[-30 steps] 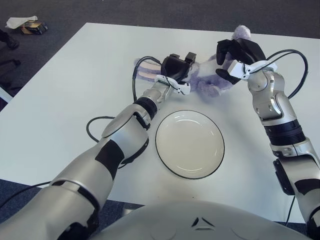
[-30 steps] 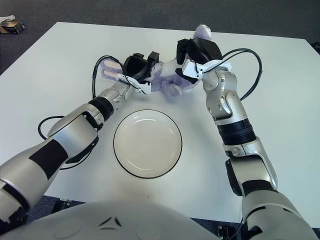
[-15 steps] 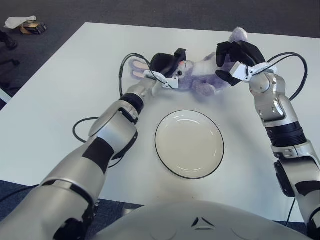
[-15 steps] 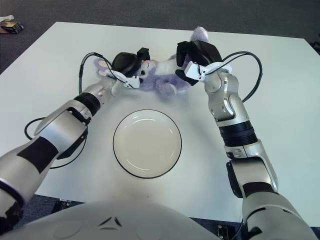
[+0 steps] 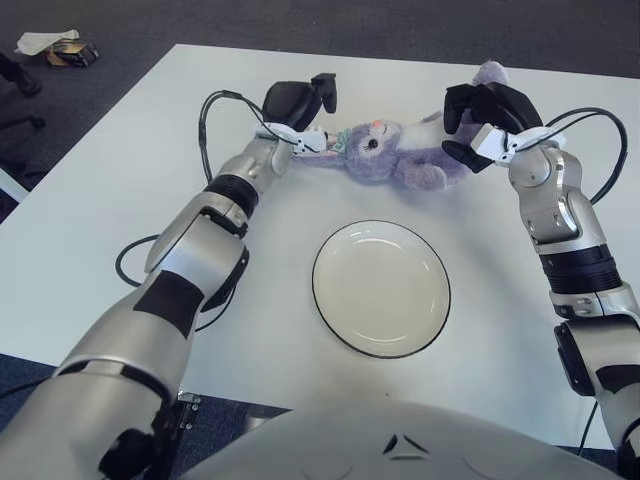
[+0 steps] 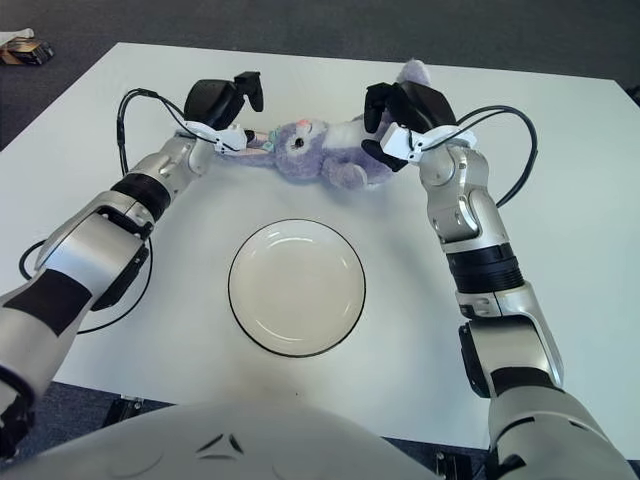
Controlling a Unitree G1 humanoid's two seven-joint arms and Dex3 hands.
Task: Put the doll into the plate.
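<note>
Left eye: my left hand (image 5: 296, 105) is over the doll's ears, and my right hand (image 5: 487, 112) clamps its legs; it stretches between them, beyond the plate (image 5: 381, 288).

Right eye: on the table (image 6: 560, 200), it looks soft, light and floppy; I'd judge the end grips safest.

Large white rectangular table (image 5: 120, 200) with a smooth matte top, standing on dark grey carpeted floor (image 5: 300, 20) that shows along the far edge and at the near left corner. Far left on the carpet: small heap of pale and brown clutter (image 5: 55, 46). Even, diffuse lighting.
</note>
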